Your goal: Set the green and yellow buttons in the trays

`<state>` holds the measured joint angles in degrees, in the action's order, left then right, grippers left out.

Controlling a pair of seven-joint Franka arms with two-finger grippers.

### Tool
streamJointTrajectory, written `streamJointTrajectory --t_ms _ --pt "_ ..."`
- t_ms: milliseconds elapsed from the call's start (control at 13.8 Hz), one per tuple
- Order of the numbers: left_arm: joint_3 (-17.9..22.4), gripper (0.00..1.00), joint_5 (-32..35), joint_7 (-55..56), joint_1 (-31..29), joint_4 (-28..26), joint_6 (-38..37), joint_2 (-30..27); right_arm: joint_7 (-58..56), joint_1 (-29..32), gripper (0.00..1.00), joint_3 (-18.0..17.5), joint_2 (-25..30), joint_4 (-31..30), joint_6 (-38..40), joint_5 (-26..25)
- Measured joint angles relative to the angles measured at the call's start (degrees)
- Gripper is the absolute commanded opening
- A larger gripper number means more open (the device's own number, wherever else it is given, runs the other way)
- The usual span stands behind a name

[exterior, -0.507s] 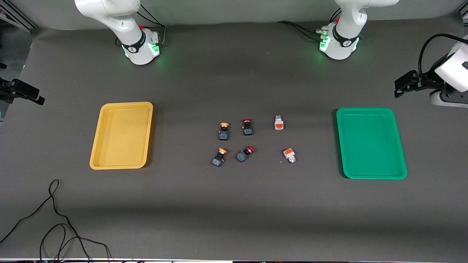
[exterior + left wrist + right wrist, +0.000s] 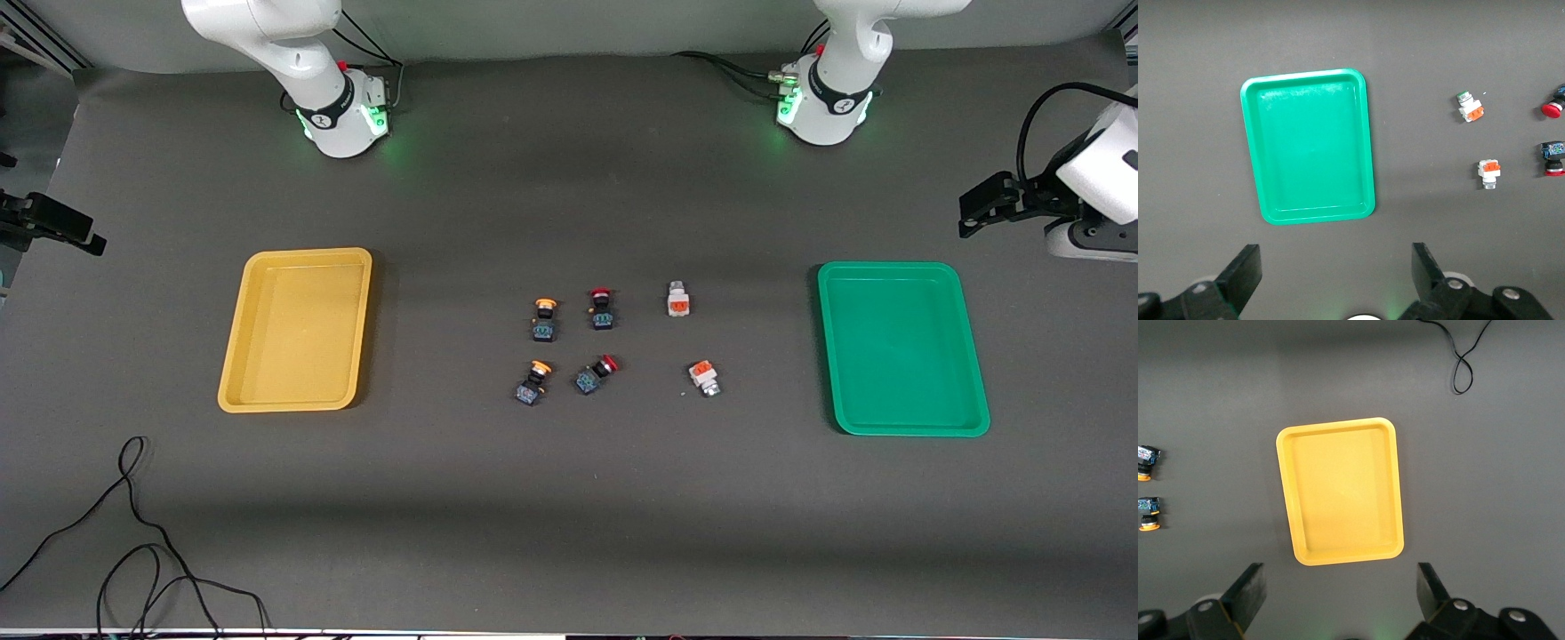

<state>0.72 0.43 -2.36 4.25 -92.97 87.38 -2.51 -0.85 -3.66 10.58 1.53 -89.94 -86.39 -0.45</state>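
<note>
Jaws spread wide and empty, the left gripper (image 2: 1331, 280) hangs high at the left arm's end of the table, with the green tray (image 2: 902, 348) below its wrist camera. The right gripper (image 2: 1341, 600), equally open and empty, hangs high at the right arm's end, looking down on the yellow tray (image 2: 298, 331). Both trays are empty. Between them, mid-table, lie the buttons: two white blocks (image 2: 678, 300) (image 2: 704, 377) on the green tray's side, two yellow-capped switches (image 2: 543, 320) (image 2: 532, 382) on the yellow tray's side, and two red-capped switches (image 2: 602, 308) (image 2: 595, 374) in the middle. The left arm looks nearer the white blocks, the right arm nearer the yellow-capped switches; each must travel inward, past its tray.
</note>
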Motion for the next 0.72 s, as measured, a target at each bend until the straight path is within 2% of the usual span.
streamJointTrajectory --t_ms 724 --pt "0.00 1.00 0.00 0.00 0.00 -0.02 0.00 0.00 0.00 -0.07 1.00 -0.10 -1.05 -0.01 0.33 0.00"
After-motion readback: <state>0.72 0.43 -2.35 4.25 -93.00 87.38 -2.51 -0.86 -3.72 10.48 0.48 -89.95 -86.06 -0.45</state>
